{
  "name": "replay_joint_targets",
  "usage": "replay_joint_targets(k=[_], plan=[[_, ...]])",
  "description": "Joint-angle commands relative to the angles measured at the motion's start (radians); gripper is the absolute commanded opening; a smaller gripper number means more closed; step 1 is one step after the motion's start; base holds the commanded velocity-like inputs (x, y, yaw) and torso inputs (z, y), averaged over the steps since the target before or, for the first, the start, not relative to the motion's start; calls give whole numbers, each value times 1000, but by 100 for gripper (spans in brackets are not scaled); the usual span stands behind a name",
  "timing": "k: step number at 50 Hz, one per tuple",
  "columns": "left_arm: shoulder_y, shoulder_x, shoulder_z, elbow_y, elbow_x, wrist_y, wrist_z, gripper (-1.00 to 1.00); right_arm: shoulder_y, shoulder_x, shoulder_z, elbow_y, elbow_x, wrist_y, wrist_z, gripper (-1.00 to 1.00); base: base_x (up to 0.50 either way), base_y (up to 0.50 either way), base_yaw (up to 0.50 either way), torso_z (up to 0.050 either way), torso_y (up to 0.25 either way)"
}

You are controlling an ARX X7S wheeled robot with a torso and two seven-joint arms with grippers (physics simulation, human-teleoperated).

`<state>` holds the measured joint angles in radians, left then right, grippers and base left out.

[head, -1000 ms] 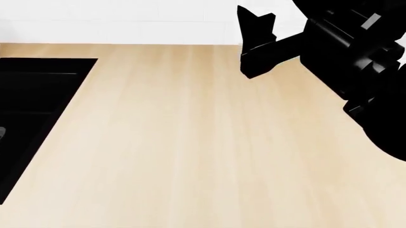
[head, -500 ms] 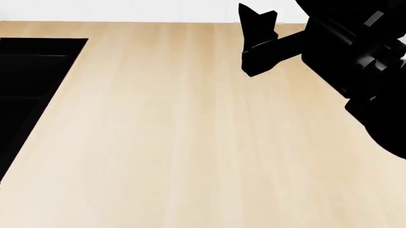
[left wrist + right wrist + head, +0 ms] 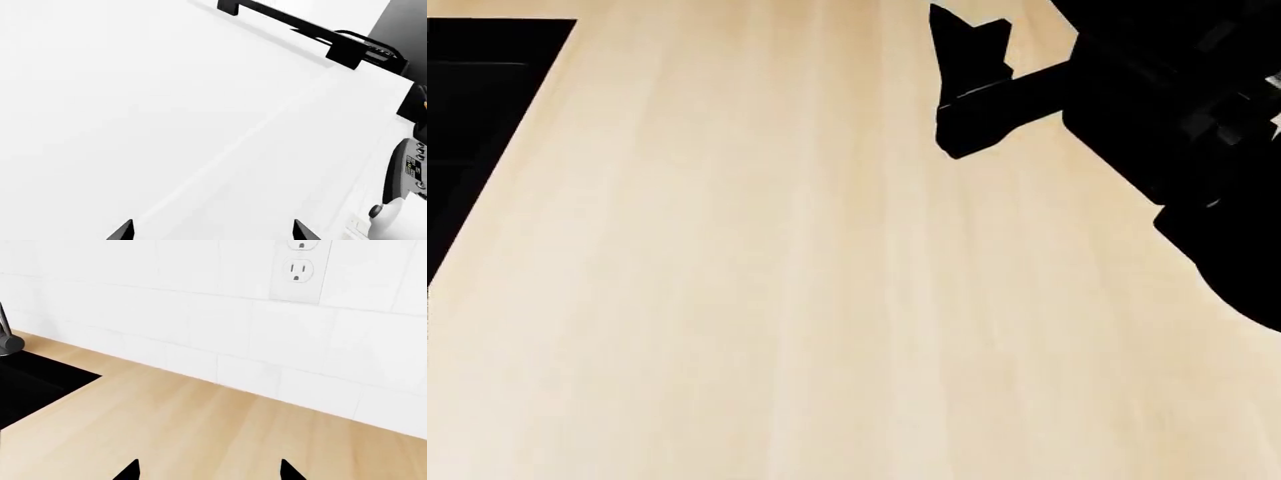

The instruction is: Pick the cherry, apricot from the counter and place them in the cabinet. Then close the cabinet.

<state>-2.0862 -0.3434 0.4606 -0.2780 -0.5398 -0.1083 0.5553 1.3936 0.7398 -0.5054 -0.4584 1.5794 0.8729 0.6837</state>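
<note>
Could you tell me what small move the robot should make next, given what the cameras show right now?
Probably pan the head to search: neither fruit appears in any view. The head view shows only bare counter and the open, empty right gripper; the right wrist view shows the backsplash and an outlet.

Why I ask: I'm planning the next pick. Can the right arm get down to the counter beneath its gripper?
Probably yes. The right gripper hangs open over the counter, and the head and right wrist views show only bare wood under it, nothing between. How high it hangs cannot be told.
</note>
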Motion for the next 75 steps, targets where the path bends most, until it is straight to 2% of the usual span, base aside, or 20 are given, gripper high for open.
replay_joint_targets(k=[1, 30, 45, 63, 75], plan=[[94, 61, 187, -70, -34, -429, 117, 100, 7, 2, -3, -7, 2, -2, 5, 100, 11, -5, -7, 1, -174], [99, 58, 203, -69, -29, -428, 120, 100, -6, 6, -4, -13, -2, -13, 6, 100, 5, -5, -9, 0, -40], [50, 87, 377, -161, 97, -490, 160, 100, -5, 6, -6, -12, 2, -14, 8, 100, 5, -6, -11, 0, -63], [7, 155, 510, -336, 188, -513, 214, 100, -5, 6, -10, -8, -2, -16, 3, 100, 8, -9, -17, 0, -6], [-4, 182, 547, -406, 215, -517, 230, 100, -3, 9, -10, -8, 0, -16, 2, 100, 9, -10, -13, 0, -10]])
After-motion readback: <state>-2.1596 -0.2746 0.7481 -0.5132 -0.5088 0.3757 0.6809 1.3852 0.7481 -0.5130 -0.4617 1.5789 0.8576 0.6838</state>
